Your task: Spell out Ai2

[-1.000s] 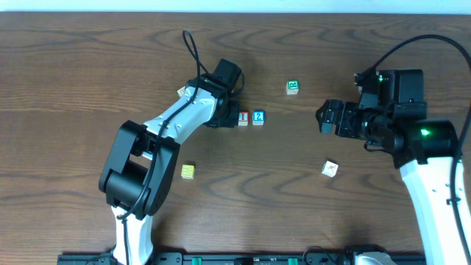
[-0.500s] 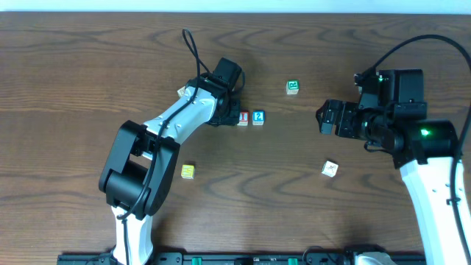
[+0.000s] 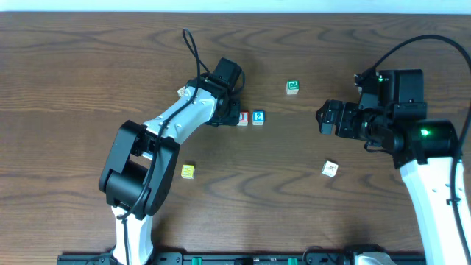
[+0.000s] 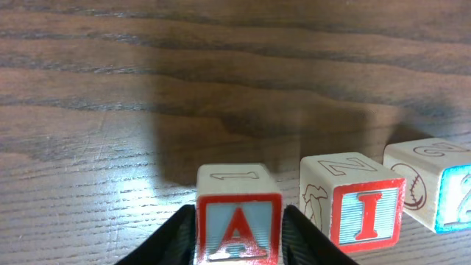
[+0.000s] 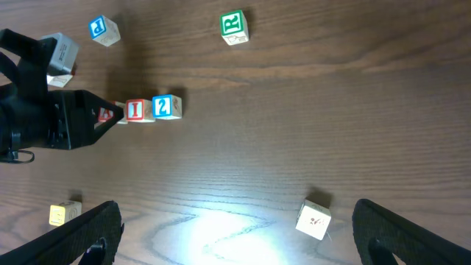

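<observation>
A red "A" block (image 4: 237, 230) sits between the fingers of my left gripper (image 4: 238, 234), which is opening to let it go, resting on the table left of a red "I" block (image 4: 364, 215) and a blue "2" block (image 4: 449, 193). Overhead, the left gripper (image 3: 227, 115) hides the A; the I block (image 3: 243, 118) and 2 block (image 3: 258, 117) stand in a row beside it. My right gripper (image 3: 326, 117) is open and empty at the right. In the right wrist view the row shows with the A (image 5: 107, 114) partly hidden, the I (image 5: 135, 110) and the 2 (image 5: 164, 107).
A green block (image 3: 293, 87) lies behind the row, a yellow block (image 3: 188, 171) at front left, a white block (image 3: 330, 168) at front right. The right wrist view also shows a blue block (image 5: 103, 29) at top left.
</observation>
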Robot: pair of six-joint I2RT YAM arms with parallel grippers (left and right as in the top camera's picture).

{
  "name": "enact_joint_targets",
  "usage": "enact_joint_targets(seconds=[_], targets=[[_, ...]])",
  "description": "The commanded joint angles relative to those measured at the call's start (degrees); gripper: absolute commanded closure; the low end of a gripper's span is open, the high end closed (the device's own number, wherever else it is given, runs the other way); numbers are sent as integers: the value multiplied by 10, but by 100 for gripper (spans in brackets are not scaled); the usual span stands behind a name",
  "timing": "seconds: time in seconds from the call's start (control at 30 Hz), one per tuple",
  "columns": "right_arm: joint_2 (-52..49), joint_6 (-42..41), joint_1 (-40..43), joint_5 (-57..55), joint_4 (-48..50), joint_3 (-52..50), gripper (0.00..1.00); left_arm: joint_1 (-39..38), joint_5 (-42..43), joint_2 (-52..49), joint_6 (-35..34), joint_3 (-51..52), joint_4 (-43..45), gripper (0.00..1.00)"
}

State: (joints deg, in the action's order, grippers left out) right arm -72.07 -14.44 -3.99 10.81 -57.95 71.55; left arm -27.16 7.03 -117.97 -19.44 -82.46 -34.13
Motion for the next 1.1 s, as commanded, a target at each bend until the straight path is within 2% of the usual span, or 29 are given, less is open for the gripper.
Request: enact_joint_targets(seconds=[0.0, 0.33, 0.6, 0.7, 0.83, 0.9, 0.97, 1.0, 1.03, 1.07], targets=[[6, -10, 2, 6, -1, 0, 1, 1, -12, -7, 1, -7, -1, 58], [6, -13, 2, 6, -2, 0, 1, 1, -13, -7, 1, -7, 3, 57], [6, -14, 2, 6, -7, 0, 1, 2, -17, -7, 1, -7, 37, 54], [5, -14, 2, 6, -7, -1, 1, 3, -45, -6, 1, -9, 58, 53], [-12, -14, 2, 6, 1, -1, 1, 14, -75, -5, 1, -45, 50, 53], [-37, -14, 0, 6, 12, -1, 7, 25, -75, -2, 1, -81, 26, 53], [-71, -14, -7, 13, 31, -1, 8, 38, -75, -1, 1, -127, -14, 51], [-96, -14, -14, 25, 48, -1, 12, 47, -75, 0, 2, -155, -45, 53], [-119, -14, -19, 37, 65, -1, 16, 55, -75, 0, 1, -178, -71, 62], [-139, -14, -24, 49, 80, -1, 23, 63, -74, 0, 1, -195, -94, 78]])
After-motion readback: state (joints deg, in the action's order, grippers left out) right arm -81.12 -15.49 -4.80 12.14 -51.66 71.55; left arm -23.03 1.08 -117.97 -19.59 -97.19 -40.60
